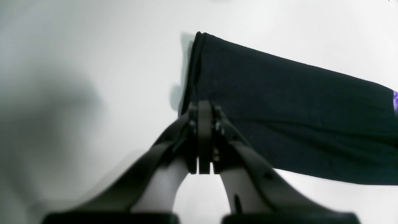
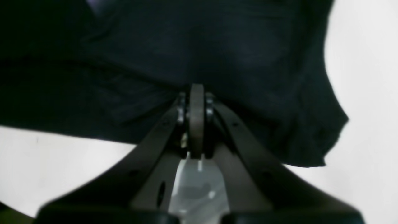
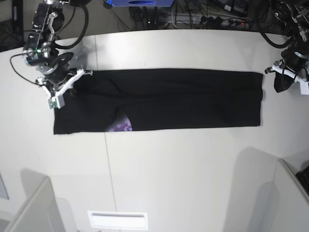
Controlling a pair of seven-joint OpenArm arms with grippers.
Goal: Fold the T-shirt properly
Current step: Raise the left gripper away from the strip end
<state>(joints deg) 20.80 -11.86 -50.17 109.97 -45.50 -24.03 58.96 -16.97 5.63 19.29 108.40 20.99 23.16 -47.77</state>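
The black T-shirt (image 3: 183, 99) lies on the white table (image 3: 169, 169) as a long flat strip running left to right. A patch of purple print (image 3: 120, 126) peeks out at its front edge. My right gripper (image 3: 72, 89) is over the strip's left end. In the right wrist view it (image 2: 196, 88) is shut, with its tip against wrinkled black T-shirt cloth (image 2: 155, 46); I cannot tell if any is pinched. My left gripper (image 3: 277, 86) hangs just off the right end. It (image 1: 204, 104) is shut, above the edge of the flat T-shirt (image 1: 279, 109).
Cables and a power strip (image 3: 217, 19) run along the table's far edge, beside a blue object (image 3: 140, 2). Grey panels (image 3: 34, 208) rise at both front corners. A slotted white plate (image 3: 117, 220) sits at the front edge.
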